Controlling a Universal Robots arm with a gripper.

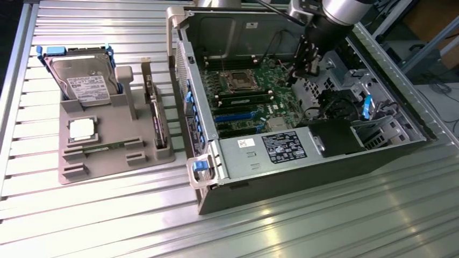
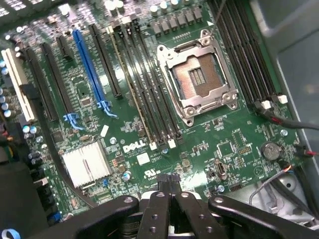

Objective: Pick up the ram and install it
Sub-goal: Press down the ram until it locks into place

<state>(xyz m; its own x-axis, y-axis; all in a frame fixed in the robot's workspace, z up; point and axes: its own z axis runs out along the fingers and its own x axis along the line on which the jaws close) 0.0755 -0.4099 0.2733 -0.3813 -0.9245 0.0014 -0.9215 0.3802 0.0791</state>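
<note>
Bright, cool overhead light fills the exterior view. Broad white glare streaks run along the ribbed metal table (image 1: 287, 226), strongest on the left side. The inside of the open computer case (image 1: 237, 32) is dimmer, with shadow pooled around the black cables (image 1: 337, 137). Fine detail there looks soft. In the wrist view the green motherboard (image 2: 234, 144) is evenly lit and fairly crisp, and the silver heatsink (image 2: 85, 163) shines pale white. The dark end effector (image 2: 169, 211) close to the lens is slightly blurred, and corners fall into shadow
</note>
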